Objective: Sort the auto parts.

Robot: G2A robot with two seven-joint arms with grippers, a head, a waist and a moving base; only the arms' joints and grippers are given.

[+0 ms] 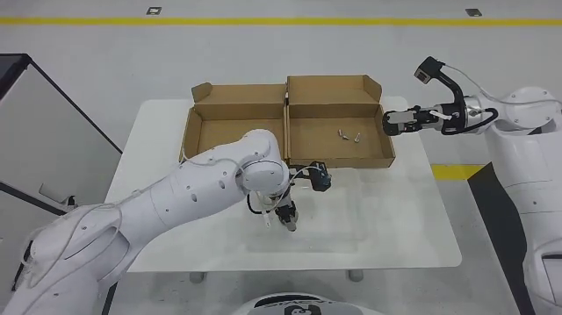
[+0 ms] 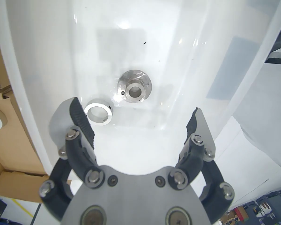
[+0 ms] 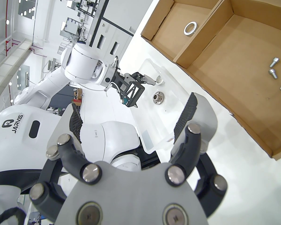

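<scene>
Left end effector (image 2: 135, 106) agape, empty, beside ring (image 2: 98, 115) and flange (image 2: 134, 90) in clear tray (image 2: 61, 36)

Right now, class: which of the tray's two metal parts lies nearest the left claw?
The plain ring, beside one finger of the left claw; the flanged hub sits farther off.

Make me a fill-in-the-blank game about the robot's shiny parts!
1. The clear tray holds ___ metal parts: a loose ring and a flanged hub.
2. One cardboard box holds ___ bolts.
3. The other box holds only ___ part, a boxed ring.
4. The left gripper has its fingers ___, holding nothing.

Missing words: two, three, one, open.
</scene>
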